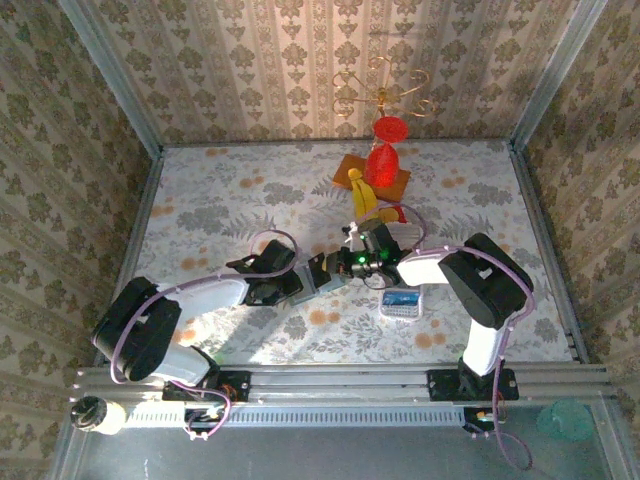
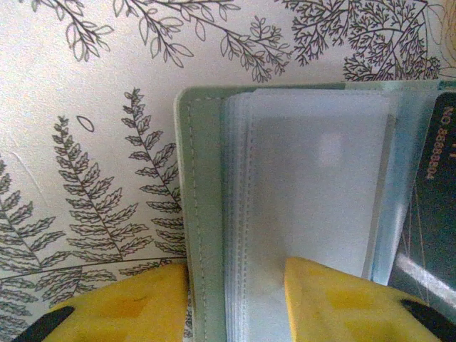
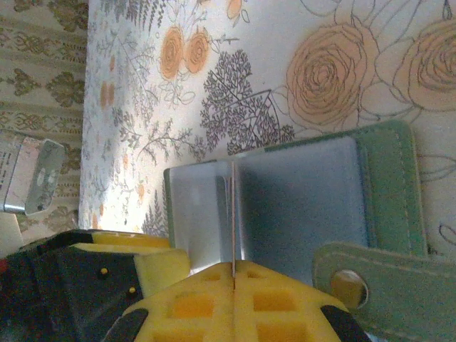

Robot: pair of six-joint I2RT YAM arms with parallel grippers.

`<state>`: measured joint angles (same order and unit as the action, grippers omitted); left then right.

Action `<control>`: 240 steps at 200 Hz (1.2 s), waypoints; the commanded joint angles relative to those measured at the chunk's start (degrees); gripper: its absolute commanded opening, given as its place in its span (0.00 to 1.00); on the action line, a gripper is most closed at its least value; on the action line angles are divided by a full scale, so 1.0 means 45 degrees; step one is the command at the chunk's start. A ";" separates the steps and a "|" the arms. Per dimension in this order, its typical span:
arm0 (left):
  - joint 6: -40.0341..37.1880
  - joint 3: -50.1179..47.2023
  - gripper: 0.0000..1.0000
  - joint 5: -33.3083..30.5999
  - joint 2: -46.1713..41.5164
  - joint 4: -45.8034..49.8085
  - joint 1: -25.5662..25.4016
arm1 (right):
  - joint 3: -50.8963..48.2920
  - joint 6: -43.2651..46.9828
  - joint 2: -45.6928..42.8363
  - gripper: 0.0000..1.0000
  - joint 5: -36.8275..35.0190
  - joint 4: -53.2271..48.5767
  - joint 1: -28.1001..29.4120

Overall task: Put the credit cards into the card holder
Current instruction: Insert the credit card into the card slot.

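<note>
- Over the open card holder (image 3: 388, 185), which lies flat on the flowered table (image 2: 85, 85), the right gripper (image 3: 233, 278) has its jaws pressed together on a thin sheet (image 3: 233, 206). The sheet is seen edge-on, standing up from the clear sleeves (image 2: 313, 185). I cannot tell whether it is a card or a sleeve leaf.
- At the holder's outer cover edge, the left gripper (image 2: 234, 285) stands with its jaws apart, one finger beside the green cover and the other on the sleeve stack. It looks to be steadying the holder rather than clamping it.
- Across the holder from that edge, a dark card (image 2: 436, 199) with embossed digits lies against the sleeves. It is unclear whether it is tucked in or merely resting there.
- Near the holder, on the side away from the left gripper, is a small white object with a blue part.
- The task seems only begun. One or two cards at most have reached the holder, and none is plainly seated in a sleeve.
</note>
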<state>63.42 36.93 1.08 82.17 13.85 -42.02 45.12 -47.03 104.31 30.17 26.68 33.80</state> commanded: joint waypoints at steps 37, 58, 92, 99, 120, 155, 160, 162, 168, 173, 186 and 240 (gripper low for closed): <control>0.0243 -0.0433 0.37 0.0209 0.0211 -0.0186 -0.0093 | -0.0165 -0.0517 0.0548 0.00 -0.0096 0.1084 0.0204; 0.0263 -0.0450 0.37 0.0209 0.0216 -0.0220 -0.0086 | -0.0067 -0.0435 0.0670 0.00 -0.0035 0.0900 0.0242; 0.0263 -0.0481 0.36 0.0232 0.0187 -0.0237 -0.0115 | -0.0183 -0.0412 0.0689 0.00 -0.0082 0.0879 0.0242; 0.0263 -0.0491 0.36 0.0228 0.0197 -0.0234 -0.0099 | -0.0203 -0.0398 0.0706 0.00 -0.0066 0.0857 0.0242; 0.0281 -0.0521 0.35 0.0228 0.0197 -0.0249 -0.0113 | -0.0203 -0.0372 0.0727 0.00 0.0070 0.0855 0.0300; 0.0321 -0.0530 0.35 0.0210 0.0197 -0.0314 -0.0123 | -0.0223 -0.0197 0.0687 0.00 0.0359 0.0699 0.0394; 0.0321 -0.0547 0.35 0.0209 0.0197 -0.0322 -0.0130 | -0.0223 -0.0159 0.0675 0.00 0.0401 0.0644 0.0408; 0.0331 -0.0549 0.35 0.0209 0.0197 -0.0318 -0.0134 | -0.0223 -0.0119 0.0668 0.00 0.0431 0.0594 0.0417; 0.0322 -0.0550 0.35 0.0209 0.0196 -0.0329 -0.0119 | -0.0206 -0.0073 0.0651 0.00 0.0471 0.0498 0.0418; 0.0321 -0.0567 0.35 0.0221 0.0197 -0.0337 -0.0118 | -0.0189 -0.0030 0.0650 0.00 0.0497 0.0409 0.0418; 0.0345 -0.0589 0.34 0.0207 0.0187 -0.0342 -0.0119 | -0.0145 0.0073 0.0656 0.00 0.0583 0.0191 0.0426; 0.0427 -0.0667 0.34 0.0170 0.0158 -0.0411 -0.0164 | 0.0103 0.0303 0.0598 0.00 0.0864 -0.0901 0.0434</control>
<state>64.14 35.94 1.21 81.78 11.90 -42.04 44.73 -47.51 106.74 32.32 27.97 35.38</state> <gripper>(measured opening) 0.342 0.039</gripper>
